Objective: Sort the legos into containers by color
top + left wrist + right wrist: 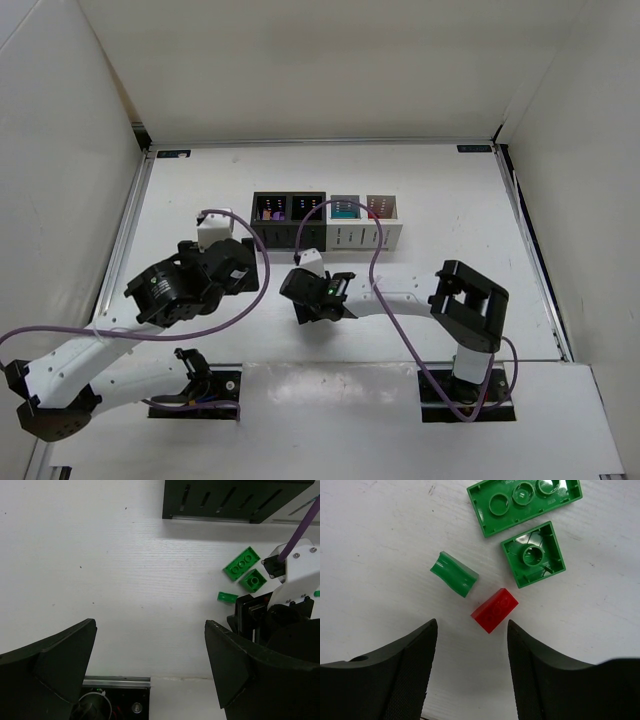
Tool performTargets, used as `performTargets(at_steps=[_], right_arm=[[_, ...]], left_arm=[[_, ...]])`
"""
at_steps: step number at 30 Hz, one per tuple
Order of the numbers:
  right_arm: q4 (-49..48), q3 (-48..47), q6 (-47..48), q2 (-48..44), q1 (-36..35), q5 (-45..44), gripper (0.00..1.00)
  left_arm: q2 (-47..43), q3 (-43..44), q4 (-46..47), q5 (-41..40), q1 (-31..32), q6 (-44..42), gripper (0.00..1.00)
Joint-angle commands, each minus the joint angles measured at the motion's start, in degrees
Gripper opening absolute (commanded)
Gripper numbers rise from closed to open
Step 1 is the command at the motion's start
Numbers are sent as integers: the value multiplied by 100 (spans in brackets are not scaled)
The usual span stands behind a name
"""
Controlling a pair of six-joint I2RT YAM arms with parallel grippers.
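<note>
three green legos [533, 555] and a red lego [494, 610] lie near joined containers [327, 236].

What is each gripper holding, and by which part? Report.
Nothing. Left gripper open above the table; right gripper open, the red lego just ahead of it, ungripped.

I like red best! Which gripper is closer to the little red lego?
Right. The right gripper hangs open above the red lego, which lies just beyond its fingertips. The left gripper, also open, sits farther to the left; its camera does not show the red lego.

Left arm [100, 355] and right arm [400, 300] both lean inward, jaws parted.
</note>
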State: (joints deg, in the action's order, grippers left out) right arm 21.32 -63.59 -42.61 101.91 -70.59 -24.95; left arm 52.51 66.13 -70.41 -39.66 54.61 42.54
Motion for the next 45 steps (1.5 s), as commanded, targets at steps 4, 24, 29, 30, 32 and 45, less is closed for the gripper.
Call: performTargets(at_steps=[4,24,29,30,32,45], right_arm=[[47,-144,-309,154,45,-264,60],[135,-57,-599,347,256,-274,39],[162,13,-643,260,186,-282,29],[188,-4,-643,259,177,-308,26],[320,-13,-705,154,89,-379,22],[1278,-293,66,-2111,343,-1240,15]], left_arm=[[-303,102,-96,-174,23,96,100],[-452,32,-210,-253,23,228,100],[-461,32,-219,-270,23,246,100],[-461,49,-219,-270,15,246,100],[-452,32,-193,-270,23,228,100],[-31,-82,484,-156,24,-123,100]])
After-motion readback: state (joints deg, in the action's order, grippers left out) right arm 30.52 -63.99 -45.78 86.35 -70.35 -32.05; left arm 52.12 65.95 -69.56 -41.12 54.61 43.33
